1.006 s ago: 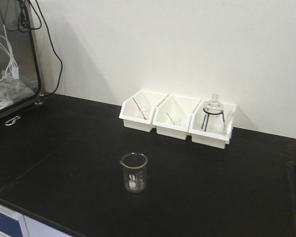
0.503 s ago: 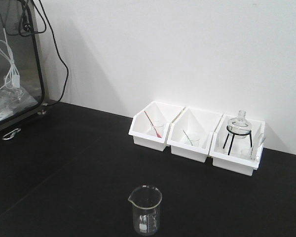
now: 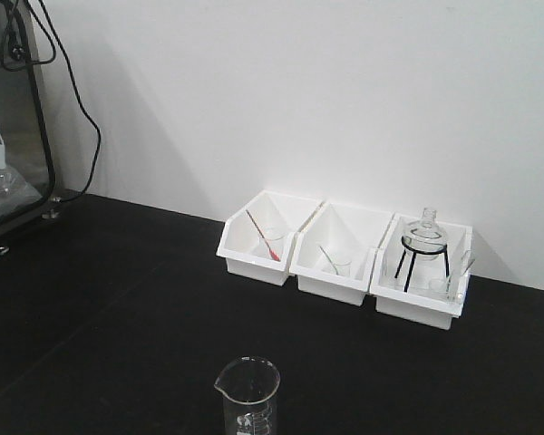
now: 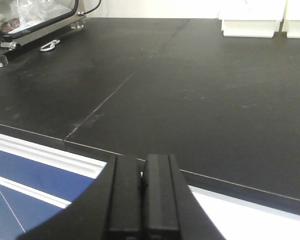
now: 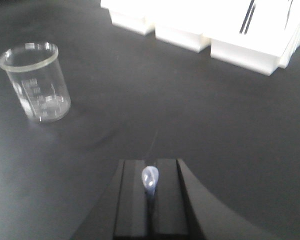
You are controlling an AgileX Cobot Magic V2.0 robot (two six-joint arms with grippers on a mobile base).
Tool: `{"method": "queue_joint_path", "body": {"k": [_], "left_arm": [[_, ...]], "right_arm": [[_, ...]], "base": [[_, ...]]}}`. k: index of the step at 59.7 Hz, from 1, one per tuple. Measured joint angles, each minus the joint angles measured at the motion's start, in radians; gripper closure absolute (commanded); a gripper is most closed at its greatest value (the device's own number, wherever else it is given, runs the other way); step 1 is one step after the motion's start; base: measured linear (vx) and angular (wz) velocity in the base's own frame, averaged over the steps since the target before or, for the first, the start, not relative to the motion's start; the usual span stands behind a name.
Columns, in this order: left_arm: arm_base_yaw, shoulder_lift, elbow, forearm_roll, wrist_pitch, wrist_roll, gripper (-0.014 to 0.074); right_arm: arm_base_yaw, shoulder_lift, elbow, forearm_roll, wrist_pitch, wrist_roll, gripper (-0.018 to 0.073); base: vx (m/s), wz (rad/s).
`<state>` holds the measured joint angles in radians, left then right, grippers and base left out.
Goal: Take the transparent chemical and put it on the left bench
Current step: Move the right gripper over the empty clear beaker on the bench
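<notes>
While the front view has shifted since half a second ago, with the glass beaker (image 3: 247, 399) lower and the cabinet (image 3: 14, 118) nearer the left edge, the right gripper (image 5: 150, 167) has its jaws clamped on the clear pipette (image 5: 150, 181) by its bulb, above the black worktop (image 5: 190, 115). The left gripper (image 4: 142, 161) has its jaws pressed together.

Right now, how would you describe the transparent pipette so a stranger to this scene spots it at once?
Start at the wide black bench with three white bins by the wall, then find the right gripper near the glass beaker. Pinched in it is the transparent pipette, only its small bulb showing: colourless, unlike the red-tipped pipette leaning in the leftmost bin.
</notes>
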<state>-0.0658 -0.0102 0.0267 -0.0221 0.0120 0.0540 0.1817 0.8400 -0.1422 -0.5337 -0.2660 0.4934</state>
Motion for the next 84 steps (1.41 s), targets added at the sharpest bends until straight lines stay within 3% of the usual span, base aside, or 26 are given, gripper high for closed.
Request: {"method": "queue_joint_path", "body": {"k": [26, 36, 48, 68, 84], "left_arm": [[0.0, 0.0, 0.0, 0.0, 0.0, 0.0, 0.06], [0.0, 0.0, 0.0, 0.0, 0.0, 0.0, 0.06], [0.0, 0.0, 0.0, 0.0, 0.0, 0.0, 0.06], [0.0, 0.0, 0.0, 0.0, 0.0, 0.0, 0.06], [0.0, 0.0, 0.0, 0.0, 0.0, 0.0, 0.06]], "right_arm": [[0.0, 0.02, 0.0, 0.004, -0.013, 0.0, 0.0562], [0.0, 0.055, -0.024, -0.003, -0.199, -0.051, 0.0562], [0.036, 0.193, -0.257, -0.03, -0.343, -0.073, 0.0562], [0.262, 0.676, -0.722, 0.005, -0.435, -0.181, 0.0562], [0.296, 0.925, -0.925, 0.009, -0.479, -0.221, 0.0555]], "base": [[0.0, 0.0], [0.0, 0.0], [0.0, 0.0], [0.0, 0.0], [0.0, 0.0]]}}
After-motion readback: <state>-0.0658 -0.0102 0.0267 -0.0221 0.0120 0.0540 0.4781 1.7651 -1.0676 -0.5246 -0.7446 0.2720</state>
